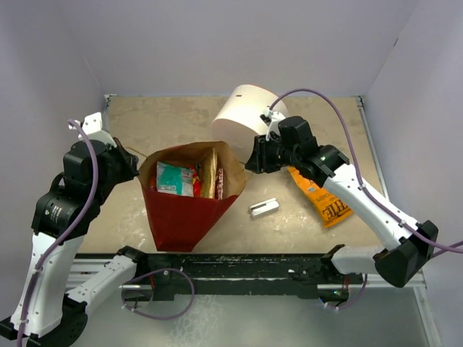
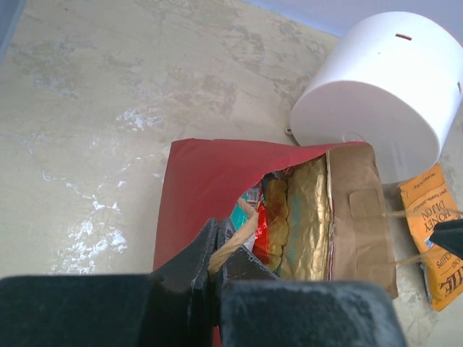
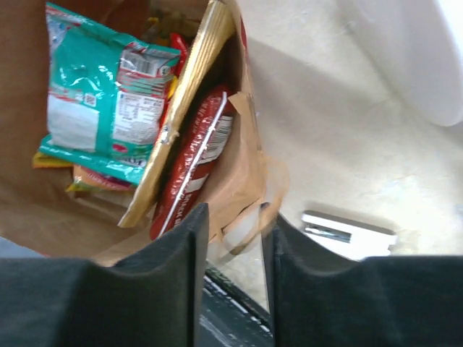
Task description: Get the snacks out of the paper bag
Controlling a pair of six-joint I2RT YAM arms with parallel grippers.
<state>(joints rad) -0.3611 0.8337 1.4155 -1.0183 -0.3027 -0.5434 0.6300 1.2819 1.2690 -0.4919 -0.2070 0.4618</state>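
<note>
**Paper bag** [image 1: 184, 217]: stands at the middle of the tabletop [image 1: 145, 123]. The base points down and the mouth opens upward. The outside is red and the inside plain brown. The mouth is spread between the two grippers.

**Left gripper** [image 2: 215, 251]: positioned at the left rim of the mouth. The jaws are narrow and clamped on a twine handle. The twine handle [image 2: 237, 238] runs out between the fingers.

**Right gripper** [image 3: 235, 235]: positioned at the right rim of the mouth. The jaws are partly open, with nothing pinched between them.

**Contents of the bag:**
- The teal packet [image 3: 101, 101] lies uppermost on the left side, label facing up.
- The gold packet [image 3: 184, 108] stands on edge just beside the teal packet.
- The red packet [image 3: 192, 170] is wedged between the gold packet and the right wall of the bag.
- Orange and yellow edges show under the teal packet. They cannot be identified further.

**Outside the bag:**
- The orange packet [image 1: 329, 206] lies flat on the tabletop toward the right edge. It is partly beneath the right arm and well apart from the bag.
- The grey bracket [image 1: 264, 207] lies between the bag and the orange packet and touches neither.
- The white cylinder [image 1: 242, 116] sits toward the far edge, just behind the right rim of the bag and the right gripper.
</note>
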